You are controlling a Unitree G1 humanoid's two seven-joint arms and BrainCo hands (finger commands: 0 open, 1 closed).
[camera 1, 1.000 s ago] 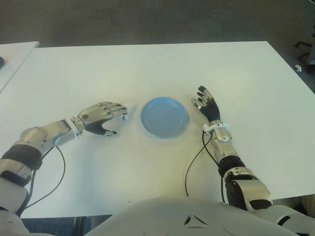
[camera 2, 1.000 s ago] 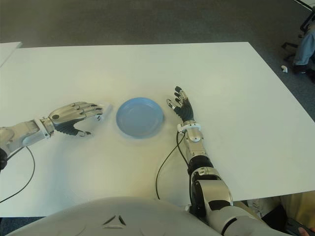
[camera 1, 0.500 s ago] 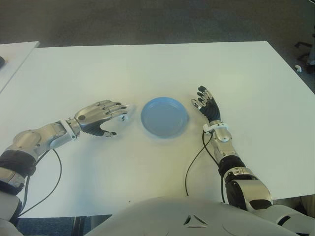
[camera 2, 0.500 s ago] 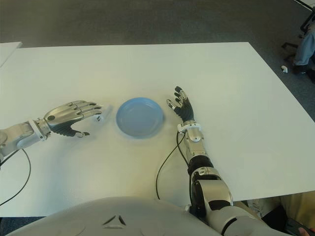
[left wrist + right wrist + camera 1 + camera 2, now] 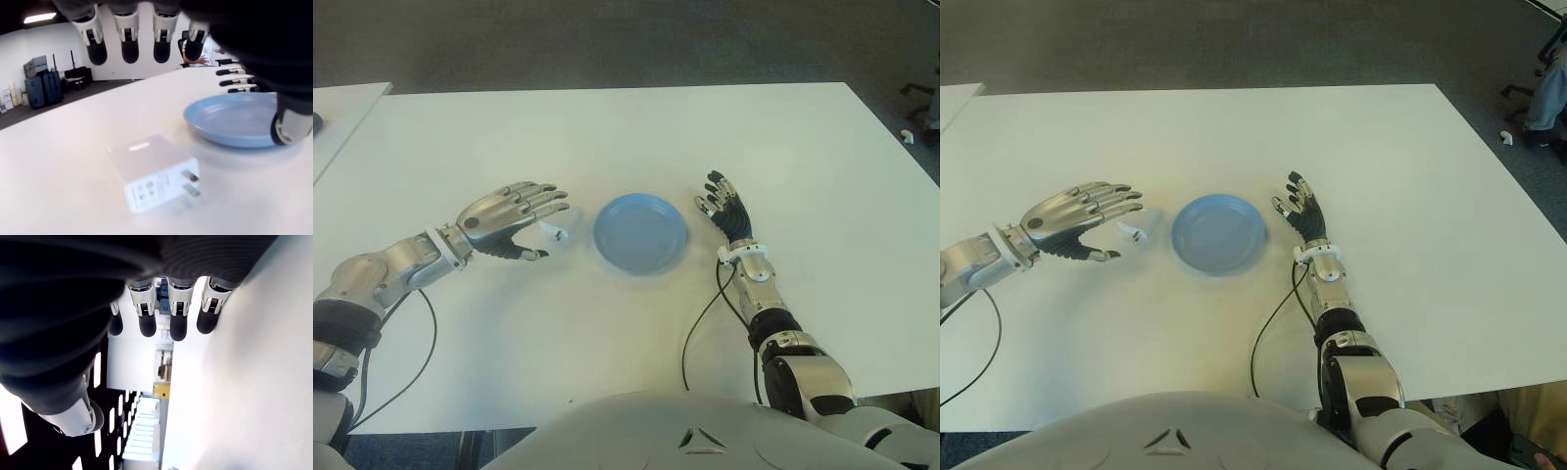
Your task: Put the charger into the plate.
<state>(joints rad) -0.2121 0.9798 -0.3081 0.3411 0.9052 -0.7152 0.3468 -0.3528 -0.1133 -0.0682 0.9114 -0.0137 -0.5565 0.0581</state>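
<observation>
Leftmost, the robot's silver left hand [image 5: 504, 221] hovers above the white table [image 5: 607, 137], at about nine o'clock from the plate, palm down with its fingers spread and grasping nothing. Just under its fingertips [image 5: 130, 51] lies the small white block-shaped plastic charger [image 5: 554, 234], flat on the table with its two metal prongs pointing toward the robot's body; the left wrist view shows clear space between the fingertips and the charger's top. Next, at the table's centre, sits the round light-blue shallow plate [image 5: 640, 233], the charger near its nine o'clock rim but apart from it. Right of the plate, at its three o'clock and just beside the rim, shows the dark-fingered right hand [image 5: 724, 208], its fingers extended and loose, holding nothing. A thin black cable [image 5: 697, 328] runs from its wrist back toward the robot's body at six o'clock.
</observation>
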